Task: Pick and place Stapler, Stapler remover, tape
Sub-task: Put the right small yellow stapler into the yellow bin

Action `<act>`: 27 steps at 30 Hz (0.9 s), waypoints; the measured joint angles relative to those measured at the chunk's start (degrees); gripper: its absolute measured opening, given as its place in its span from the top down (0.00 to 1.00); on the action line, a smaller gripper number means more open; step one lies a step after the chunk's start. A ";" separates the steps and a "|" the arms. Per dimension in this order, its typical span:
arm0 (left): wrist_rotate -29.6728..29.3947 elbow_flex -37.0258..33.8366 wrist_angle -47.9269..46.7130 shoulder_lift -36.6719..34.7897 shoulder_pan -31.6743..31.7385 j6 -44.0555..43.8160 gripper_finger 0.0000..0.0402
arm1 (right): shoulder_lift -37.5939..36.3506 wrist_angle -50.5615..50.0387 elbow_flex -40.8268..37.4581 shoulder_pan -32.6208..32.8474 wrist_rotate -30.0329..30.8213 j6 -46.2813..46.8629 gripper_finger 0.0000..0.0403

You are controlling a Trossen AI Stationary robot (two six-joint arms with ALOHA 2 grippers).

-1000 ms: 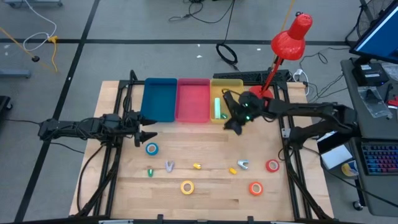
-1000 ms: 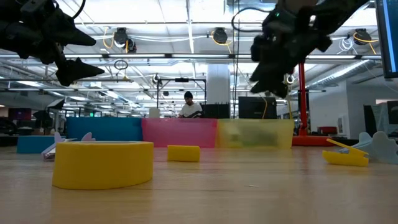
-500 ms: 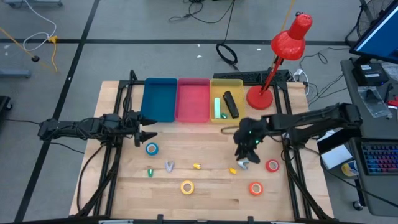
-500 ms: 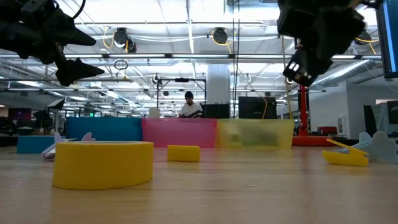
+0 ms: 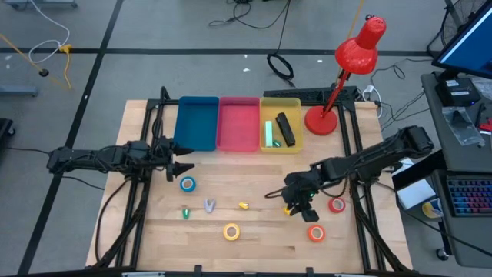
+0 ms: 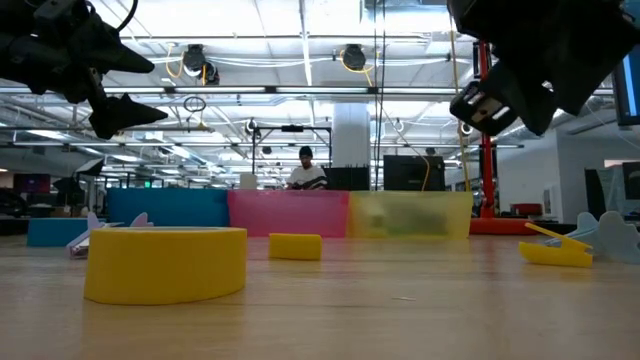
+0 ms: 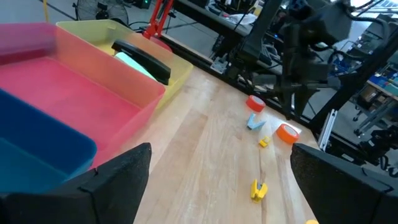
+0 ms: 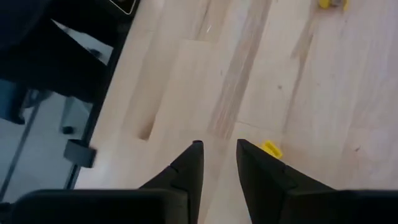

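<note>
The right gripper [image 8: 217, 149] hovers narrowly parted, empty, over a small yellow stapler remover [image 8: 271, 149] near the red tape [image 5: 337, 205]. It looks mid-reach; next, lower squarely astride it. The left gripper [image 5: 178, 163] waits wide open.

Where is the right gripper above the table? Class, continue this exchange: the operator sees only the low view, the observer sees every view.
Observer: The right gripper hangs over the front right of the wooden table, just left of the red ring-shaped tape roll.
Operator: Is it holding anything?
Observer: No. Its wrist view shows the fingers slightly apart, with bare wood between them.
Operator: What lies inside the translucent yellow plastic bin?
Observer: A black stapler beside a green stapler.
</note>
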 joint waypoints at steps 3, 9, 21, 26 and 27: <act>0.06 0.00 -0.06 0.00 0.00 -0.01 0.06 | 3.16 -3.56 3.17 0.72 1.06 2.47 0.80; 2.65 0.00 -0.11 0.00 0.00 0.29 0.06 | 8.91 -10.73 7.02 1.16 4.63 19.78 0.84; 5.04 0.00 -0.20 0.00 -0.02 1.32 0.07 | 10.18 -9.36 7.22 0.68 4.55 29.62 0.93; 5.04 0.00 -0.20 0.00 -0.02 1.63 0.08 | 10.18 -9.49 6.63 0.68 4.53 30.03 0.92; 5.04 0.00 -0.20 0.00 0.00 1.65 0.07 | 10.18 -9.56 6.63 0.68 4.53 30.03 0.91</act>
